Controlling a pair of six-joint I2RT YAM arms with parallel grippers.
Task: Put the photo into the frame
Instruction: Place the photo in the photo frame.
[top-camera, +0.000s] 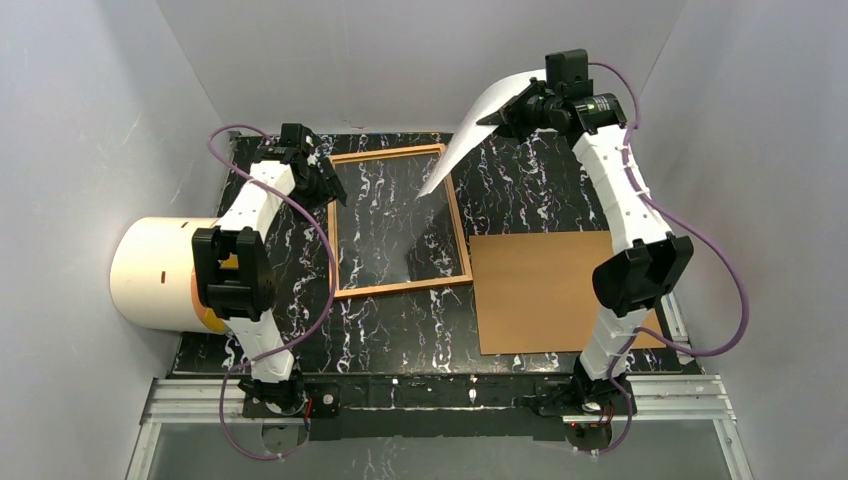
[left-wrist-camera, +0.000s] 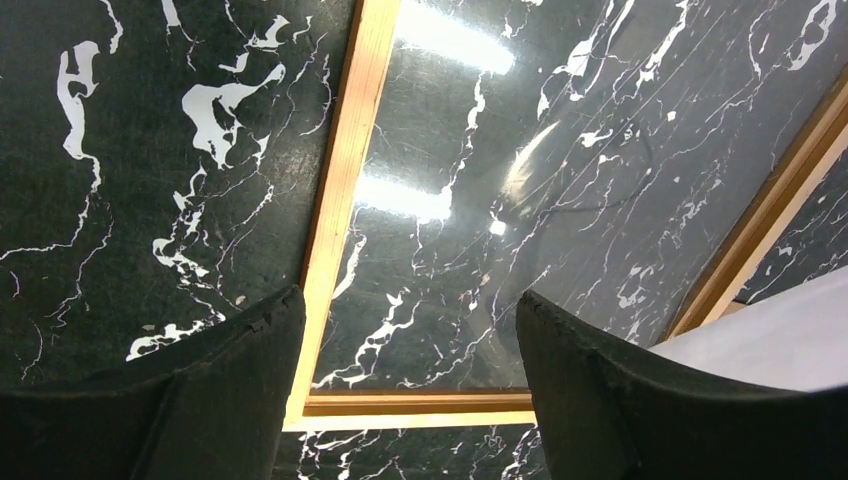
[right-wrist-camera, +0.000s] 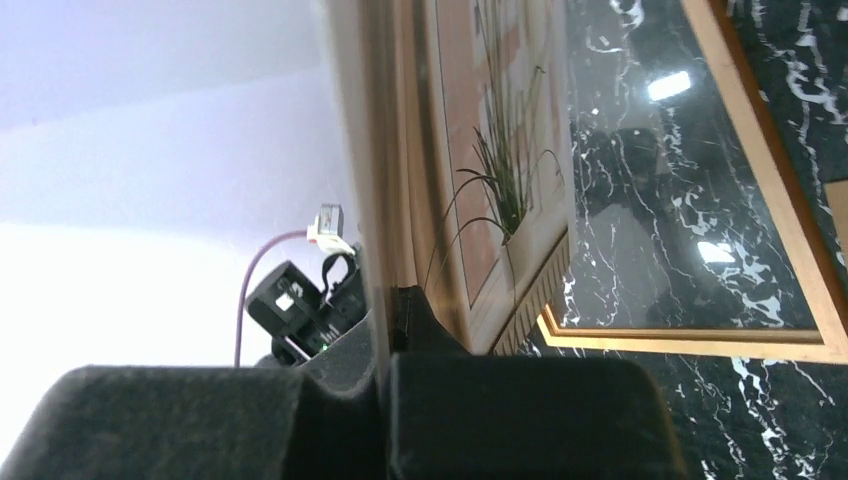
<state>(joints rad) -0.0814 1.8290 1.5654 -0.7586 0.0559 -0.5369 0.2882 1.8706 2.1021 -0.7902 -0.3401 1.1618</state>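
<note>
Paper-light and floppy, the photo (top-camera: 472, 128) bows from the right gripper (top-camera: 508, 110), pinched shut on its far edge at the frame's (top-camera: 400, 288) one o'clock, likely needing a supporting edge-hold, while the left gripper (top-camera: 333, 188) hovers wide open and empty at ten o'clock.
</note>
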